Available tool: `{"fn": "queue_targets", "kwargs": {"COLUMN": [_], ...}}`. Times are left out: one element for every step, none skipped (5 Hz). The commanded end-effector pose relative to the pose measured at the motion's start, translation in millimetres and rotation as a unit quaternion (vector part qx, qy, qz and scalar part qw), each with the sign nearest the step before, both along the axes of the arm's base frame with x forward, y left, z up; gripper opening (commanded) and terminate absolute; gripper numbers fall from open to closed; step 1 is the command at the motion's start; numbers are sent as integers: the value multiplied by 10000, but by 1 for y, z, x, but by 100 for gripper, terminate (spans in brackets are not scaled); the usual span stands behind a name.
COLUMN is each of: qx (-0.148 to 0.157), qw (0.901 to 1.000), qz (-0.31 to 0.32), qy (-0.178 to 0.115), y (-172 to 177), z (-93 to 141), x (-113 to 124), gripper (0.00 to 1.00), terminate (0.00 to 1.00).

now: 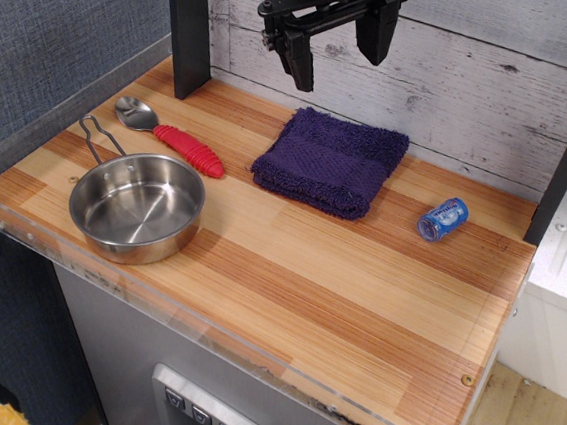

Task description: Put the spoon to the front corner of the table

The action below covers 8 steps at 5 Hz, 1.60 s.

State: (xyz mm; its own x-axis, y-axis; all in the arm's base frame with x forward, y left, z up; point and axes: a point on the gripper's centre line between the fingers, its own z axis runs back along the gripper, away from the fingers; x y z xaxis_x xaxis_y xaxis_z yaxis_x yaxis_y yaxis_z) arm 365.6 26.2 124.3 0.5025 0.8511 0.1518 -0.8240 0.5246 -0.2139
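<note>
The spoon [170, 135] lies flat on the wooden table [337, 278] at the back left. Its silver bowl points to the far left corner and its ribbed red handle points toward the middle. My black gripper [339, 49] hangs high above the back of the table, over the far edge of the purple cloth. Its two fingers are spread apart and nothing is between them. It is well to the right of the spoon and apart from it.
A steel pan [137, 207] with a wire handle sits just in front of the spoon. A folded purple cloth [331, 162] lies at the back middle. A small blue can [443, 219] lies on its side at the right. A dark post [189, 28] stands at the back left.
</note>
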Motion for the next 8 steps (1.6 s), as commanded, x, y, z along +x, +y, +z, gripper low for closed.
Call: {"fn": "queue_targets", "kwargs": {"qx": [0,-137,-30,56,169,407,519,573], "qw": [10000,9982,9959,9928,9908,9907,9897,9892], "qz": [0,582,901,1194,1341,1294,1333,1345], "qy": [0,39,62,43,-56,-94,-70,79], "y": [0,44,72,97,112,120,128,132], "z": [0,0,-4,-7,-18,-29,-38,-50], "x": [0,-9,-14,-17,-21,-24,-26,-30], "gripper": [100,100,100,100,100,100,100,100], "terminate": [0,0,0,0,0,0,0,0]}}
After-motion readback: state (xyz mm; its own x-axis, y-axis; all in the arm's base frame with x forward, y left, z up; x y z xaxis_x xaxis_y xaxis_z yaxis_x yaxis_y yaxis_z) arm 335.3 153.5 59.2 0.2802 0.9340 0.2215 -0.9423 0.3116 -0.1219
